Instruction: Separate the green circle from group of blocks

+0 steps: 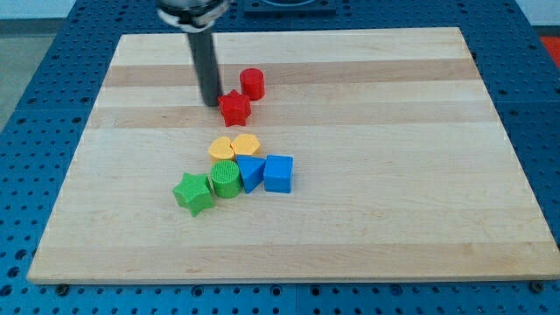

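Note:
The green circle (226, 179) sits in a tight group near the board's middle. A green star (193, 193) touches its left side. A blue triangular block (250, 172) touches its right side, with a blue cube (278, 173) further right. Two yellow blocks, a hexagon and a heart-like one (247, 145), lie just above it. My tip (210, 102) is well above the group, toward the view's top, right beside the left of a red star (234, 108).
A red cylinder (252, 83) stands just up and right of the red star. The wooden board (420, 175) lies on a blue perforated table (35, 96).

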Robot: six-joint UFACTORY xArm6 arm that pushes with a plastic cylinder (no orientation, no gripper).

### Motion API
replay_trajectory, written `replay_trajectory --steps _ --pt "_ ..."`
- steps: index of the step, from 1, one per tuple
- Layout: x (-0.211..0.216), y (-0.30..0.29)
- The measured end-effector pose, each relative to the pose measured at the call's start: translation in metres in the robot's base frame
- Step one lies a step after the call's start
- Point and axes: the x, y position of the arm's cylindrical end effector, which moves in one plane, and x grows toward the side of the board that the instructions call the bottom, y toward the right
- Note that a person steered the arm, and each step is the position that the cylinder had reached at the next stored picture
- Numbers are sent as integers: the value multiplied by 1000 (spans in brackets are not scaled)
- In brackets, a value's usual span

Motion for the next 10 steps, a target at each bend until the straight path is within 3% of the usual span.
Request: replay_trajectory --steps 1,2,4,7,8,10 --pt "50 -54" --pt "133 -29" --pt "135 -29" --pt "128 16" --pt "132 63" --pt "125 94"
